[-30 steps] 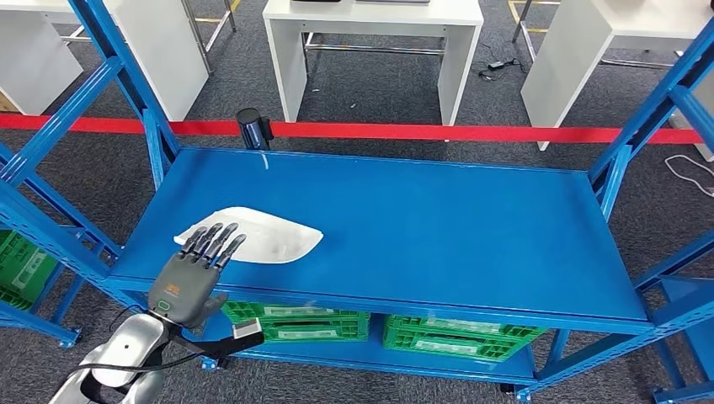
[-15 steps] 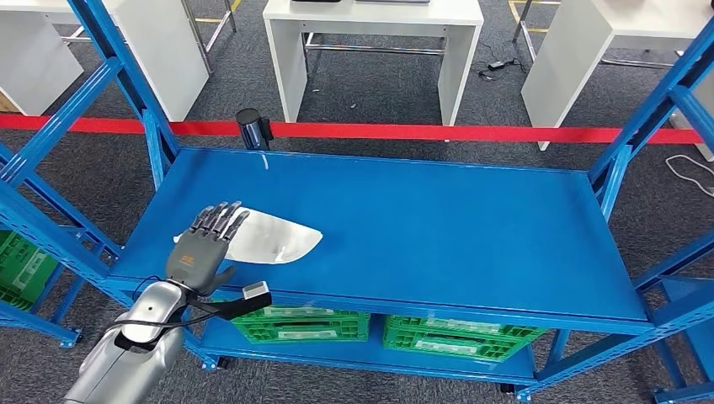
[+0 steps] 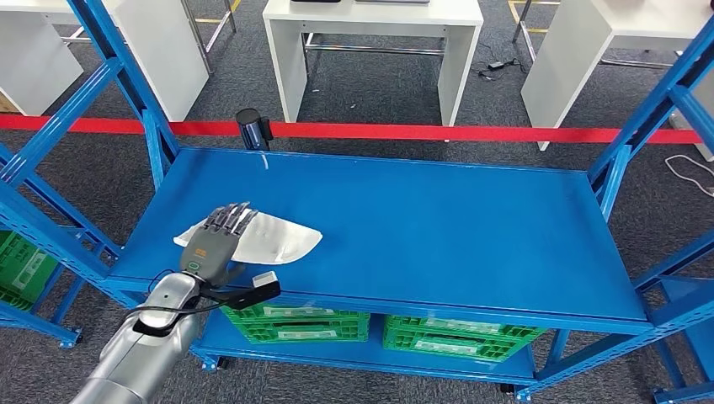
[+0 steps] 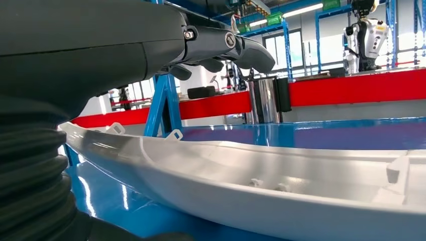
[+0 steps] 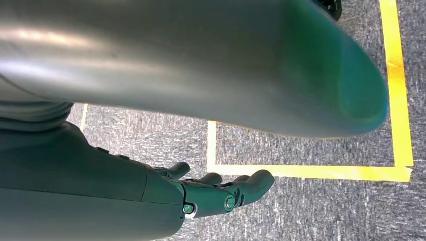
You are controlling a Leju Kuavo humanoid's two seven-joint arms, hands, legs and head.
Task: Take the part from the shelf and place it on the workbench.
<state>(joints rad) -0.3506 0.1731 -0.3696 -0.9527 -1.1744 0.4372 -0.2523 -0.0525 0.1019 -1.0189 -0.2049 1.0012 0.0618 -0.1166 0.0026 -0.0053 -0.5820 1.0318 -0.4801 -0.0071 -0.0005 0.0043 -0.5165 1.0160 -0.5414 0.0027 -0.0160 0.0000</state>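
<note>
Head view: left hand [image 3: 210, 247] fingers [image 3: 238, 215] spread, starting to close, over white part [image 3: 278, 238] on shelf [image 3: 438, 227].

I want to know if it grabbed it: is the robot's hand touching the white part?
Apart: the left wrist view shows the left hand above the white part, gap between.

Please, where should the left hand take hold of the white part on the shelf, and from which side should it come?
Probably the near long edge of the white part, from the shelf's front. The part lies flat as a shallow shell with a raised rim, and the left hand is over its left end, fingers extended above the rim, thumb below.
</note>
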